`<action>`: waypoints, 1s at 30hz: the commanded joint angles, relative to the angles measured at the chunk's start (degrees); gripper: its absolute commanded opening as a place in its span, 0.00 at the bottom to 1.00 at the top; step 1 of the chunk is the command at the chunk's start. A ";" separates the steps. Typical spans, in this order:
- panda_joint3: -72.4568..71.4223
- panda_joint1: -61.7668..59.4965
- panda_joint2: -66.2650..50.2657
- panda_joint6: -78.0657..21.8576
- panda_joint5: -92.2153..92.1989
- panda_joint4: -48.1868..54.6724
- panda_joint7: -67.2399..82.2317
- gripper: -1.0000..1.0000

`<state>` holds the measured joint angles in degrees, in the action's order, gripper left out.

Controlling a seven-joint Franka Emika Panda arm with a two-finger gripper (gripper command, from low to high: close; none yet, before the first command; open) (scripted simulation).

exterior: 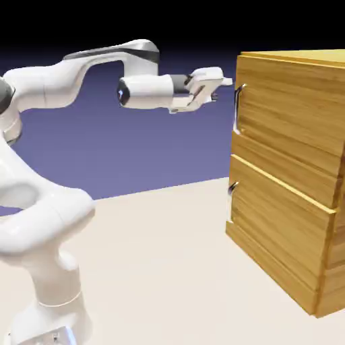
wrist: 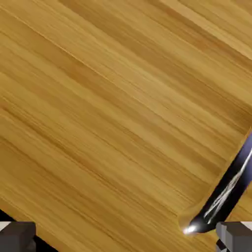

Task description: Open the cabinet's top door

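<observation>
Exterior view first: at the left, cut off by the frame, rises a white robot arm (exterior: 47,226), with smooth rounded casings, dark joint rings and a glossy finish. Stretches right, over a pale, plain counter (exterior: 158,269), to end in the gripper (exterior: 221,89), fingers apart with nothing between them. Too small there to make out much of the finger shapes.

Further right, stands the cabinet (exterior: 286,182), boxy and golden, with horizontal wood grain, its right side cut off by the frame. Carries at the upper front the top door (exterior: 293,114), lying closed as far as can be seen, just beyond the gripper. Bears near its far, left edge a slim upright metal handle (exterior: 237,109), shiny and partly dark. Hides whatever may be inside. Sits below it a lower panel (exterior: 276,232), with a second metal handle (exterior: 231,202), hard to make out against the pale surface.

In the hand view, shows a black wedge at the lower left beside one blocky grey fingertip (wrist: 17,237); then broad, slanting wood grain; then, at the right, the glossy rounded bar, cut off by the frame, close to the other fingertip (wrist: 236,237). Cannot tell whether touching.
</observation>
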<state>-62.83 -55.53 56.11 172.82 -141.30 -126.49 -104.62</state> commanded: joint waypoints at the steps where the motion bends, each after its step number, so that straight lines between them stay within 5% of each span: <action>1: -1.11 -0.99 0.41 -0.02 -2.50 0.61 -1.10 0.50; 16: -16.08 -19.80 2.50 -0.80 -24.70 14.18 -11.20 0.50; 17: -16.08 -19.80 2.50 -0.80 -24.70 14.19 -11.20 0.00; 30: 0.18 5.11 -4.37 -14.99 -19.17 -7.64 -3.24 0.00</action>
<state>-62.64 -50.43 51.75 157.88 -160.40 -134.11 -107.86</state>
